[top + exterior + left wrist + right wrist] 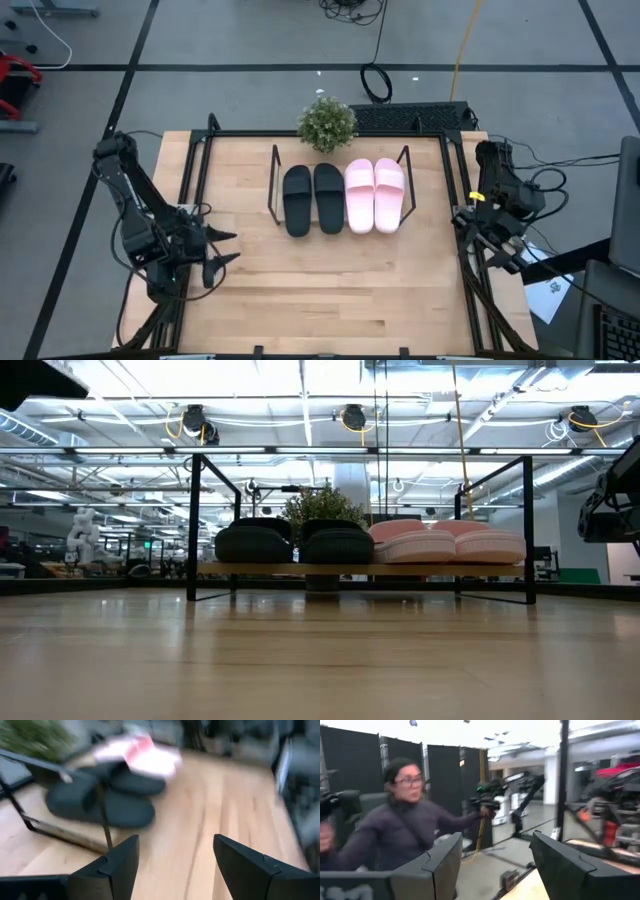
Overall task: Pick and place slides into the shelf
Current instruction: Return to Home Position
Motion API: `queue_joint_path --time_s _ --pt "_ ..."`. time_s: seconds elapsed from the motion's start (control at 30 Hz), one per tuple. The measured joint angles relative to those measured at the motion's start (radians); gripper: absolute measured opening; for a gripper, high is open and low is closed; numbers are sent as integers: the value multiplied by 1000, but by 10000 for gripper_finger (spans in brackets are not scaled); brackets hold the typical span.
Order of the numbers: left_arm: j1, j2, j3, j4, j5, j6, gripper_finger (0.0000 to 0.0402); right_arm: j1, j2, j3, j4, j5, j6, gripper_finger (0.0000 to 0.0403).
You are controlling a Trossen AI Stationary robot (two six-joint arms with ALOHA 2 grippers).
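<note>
Four slides (329, 197) sit side by side on the shelf (273, 190).

Left gripper (232, 247) hovers left of the shelf (273, 190), fingers spread. Right gripper (495, 847) sits well right of it, fingers apart.

The shelf (272, 186), with thin black wire sides, stands at the far centre. On it, soles down and side by side, lie two black slides (298, 200) on the left and two pink slides (360, 195) on the right.

2 blk slides (313, 198), 2 pink slides (375, 194) side by side on shelf (272, 185).
</note>
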Motion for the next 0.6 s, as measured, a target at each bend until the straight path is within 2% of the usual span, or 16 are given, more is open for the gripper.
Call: queue_joint_path --time_s 0.1,0.17,0.23,0.27,0.33,0.4,0.47,0.53,0.6 --pt "24 0 0 23 199 126 253 0 0 0 -36 -138 45 226" --pt "46 -3 -12 105 247 236 253 0 0 0 -44 -242 34 226" --pt "77 -14 -51 270 270 433 253 0 0 0 -43 -289 7 226" --pt "99 -23 -79 380 297 544 253 0 0 0 -43 -291 -4 226" --pt "162 -53 -147 592 430 763 253 0 0 0 -54 -264 -2 226" --pt "244 -99 -227 702 595 858 253 -1 0 0 -60 -244 20 226" --pt "331 -164 -295 699 670 857 253 -1 0 0 -58 -251 23 226" --pt "401 -247 -336 656 677 861 253 0 0 0 -57 -252 35 226" --pt "447 -338 -346 643 693 936 253 0 0 0 -54 -252 51 226"
